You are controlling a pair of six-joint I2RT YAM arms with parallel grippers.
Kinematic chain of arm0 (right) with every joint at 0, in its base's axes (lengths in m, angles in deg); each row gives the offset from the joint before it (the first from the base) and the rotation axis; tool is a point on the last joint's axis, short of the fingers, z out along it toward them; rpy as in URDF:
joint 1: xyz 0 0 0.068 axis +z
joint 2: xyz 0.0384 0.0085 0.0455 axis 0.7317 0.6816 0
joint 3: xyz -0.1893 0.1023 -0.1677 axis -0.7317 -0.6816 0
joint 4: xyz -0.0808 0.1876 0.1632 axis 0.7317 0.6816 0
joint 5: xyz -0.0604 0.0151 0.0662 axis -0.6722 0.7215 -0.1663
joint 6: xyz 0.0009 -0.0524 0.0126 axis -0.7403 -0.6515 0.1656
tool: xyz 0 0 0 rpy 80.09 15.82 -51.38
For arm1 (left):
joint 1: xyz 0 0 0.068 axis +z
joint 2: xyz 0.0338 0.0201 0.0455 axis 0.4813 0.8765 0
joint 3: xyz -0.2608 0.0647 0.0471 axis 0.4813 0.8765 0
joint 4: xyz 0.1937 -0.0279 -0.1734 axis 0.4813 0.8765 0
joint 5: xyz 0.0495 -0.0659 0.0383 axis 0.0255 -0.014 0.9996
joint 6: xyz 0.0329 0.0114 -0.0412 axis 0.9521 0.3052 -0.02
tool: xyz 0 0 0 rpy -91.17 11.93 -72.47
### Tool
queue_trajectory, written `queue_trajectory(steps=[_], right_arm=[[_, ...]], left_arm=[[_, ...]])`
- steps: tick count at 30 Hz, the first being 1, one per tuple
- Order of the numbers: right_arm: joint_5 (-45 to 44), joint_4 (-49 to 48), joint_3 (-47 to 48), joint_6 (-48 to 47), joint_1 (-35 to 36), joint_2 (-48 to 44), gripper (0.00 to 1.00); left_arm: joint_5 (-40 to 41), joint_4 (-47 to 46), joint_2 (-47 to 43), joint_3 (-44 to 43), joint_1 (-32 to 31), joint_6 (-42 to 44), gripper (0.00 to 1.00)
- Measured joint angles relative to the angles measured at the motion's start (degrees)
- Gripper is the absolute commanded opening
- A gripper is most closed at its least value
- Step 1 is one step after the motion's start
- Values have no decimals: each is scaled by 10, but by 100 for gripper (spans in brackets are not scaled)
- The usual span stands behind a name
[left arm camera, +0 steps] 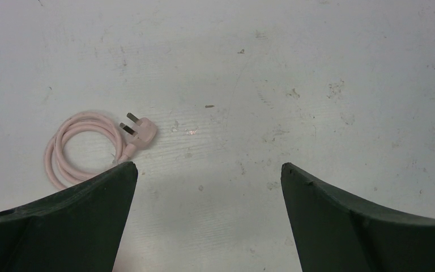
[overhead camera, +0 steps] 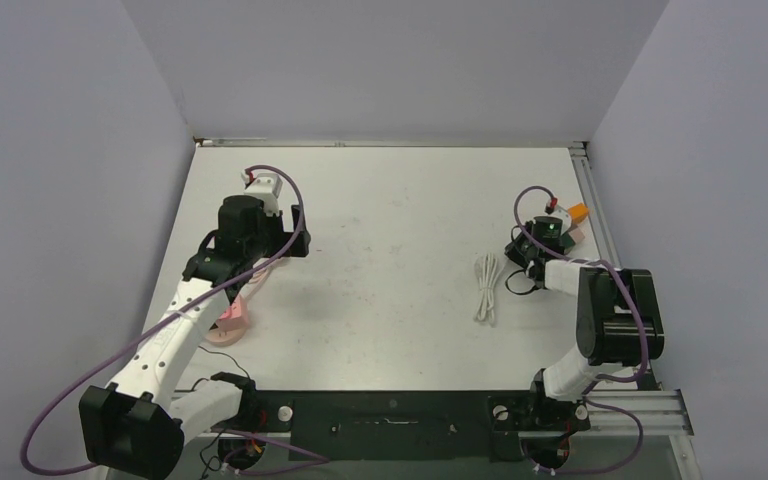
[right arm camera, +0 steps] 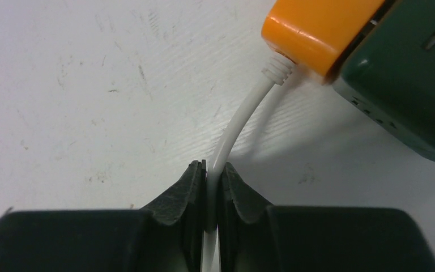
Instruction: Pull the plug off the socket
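right hand [right arm camera: 214, 170] clamped white cable [right arm camera: 243, 113] | orange plug [right arm camera: 317, 28] sat just beyond, in green socket [right arm camera: 408, 79] | left hand [left arm camera: 208, 175] stood apart

Orange plug [right arm camera: 317, 31], white cord [right arm camera: 242, 116], against green socket [right arm camera: 408, 85]

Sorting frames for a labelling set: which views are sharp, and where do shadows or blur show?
Top external: even soft light, sharp, only faint shadows. Left wrist: pink plug crisp, open left pincer dark and featureless. Right wrist: orange plug near and slightly soft; white cable in the right pincer throws a soft shadow.
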Motion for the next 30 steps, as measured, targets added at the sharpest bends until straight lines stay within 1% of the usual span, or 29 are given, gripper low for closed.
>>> queue_trajectory(steps=[15,20,25,27,30], right_arm=[[-19,9,10,-37,185,-1,5],[-26,12,11,-47,286,-8,5],[-35,12,23,-49,411,-9,6],[-37,12,29,-47,459,-6,8],[-47,11,40,-44,523,3,13]], left_arm=[[0,4,11,-2,-3,2,96],[-3,4,17,-2,-4,4,96],[-13,4,23,-2,-7,6,96],[-16,4,26,-2,-7,6,96],[-23,4,32,-2,-7,5,96]])
